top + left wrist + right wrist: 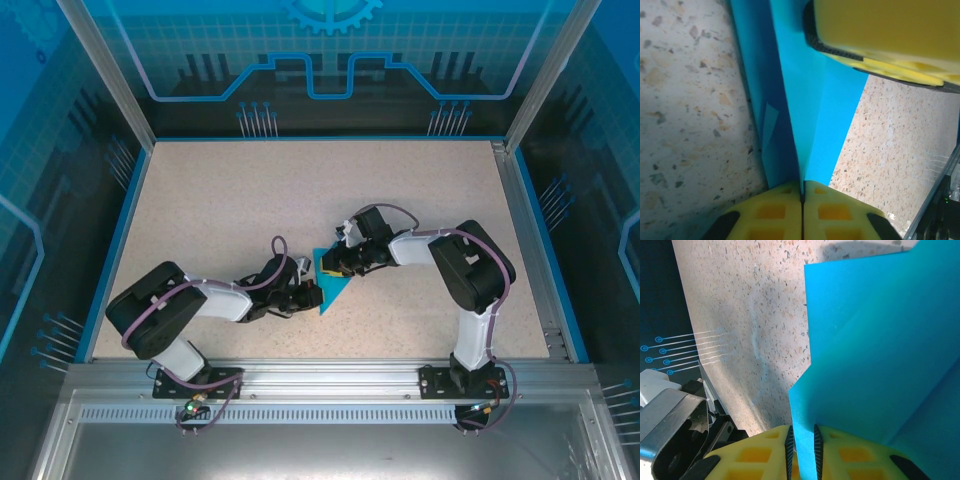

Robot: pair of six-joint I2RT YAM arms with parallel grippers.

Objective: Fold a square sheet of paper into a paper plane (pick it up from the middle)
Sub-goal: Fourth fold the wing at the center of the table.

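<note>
Paper plane [330,285], half made: a teal triangle with its sharp tip aimed at the near edge of the table [250,200]. It sits about midway across the table, closer to that near edge than to the far one. Whether it rests flat on the table or is lifted a little, I cannot tell from above.

My left pincer [303,295] reaches it from the table's left side and is clenched. At my left wrist the two yellow pads [775,212] meet, with a fold of the paper nipped in the seam between them. My right pincer [337,262] has the end nearer the table's far edge. Its jaws stand a sliver apart with a paper edge running between them, so it is grasping the paper plane too.

I judge the step in hand to be setting a crease along the body. To do it well, I should make one pincer the anchor and move only the other, following the fold line instead of pulling across it, since paper this thin will likely tear or slip at a pinch. Both grips should stay level with each other so the sheet does not twist. The layers want lining up before I press, because a crooked crease here would probably skew the wings. My right finger [880,35] hangs close over the sheet, so my two pincers could easily knock together.
</note>
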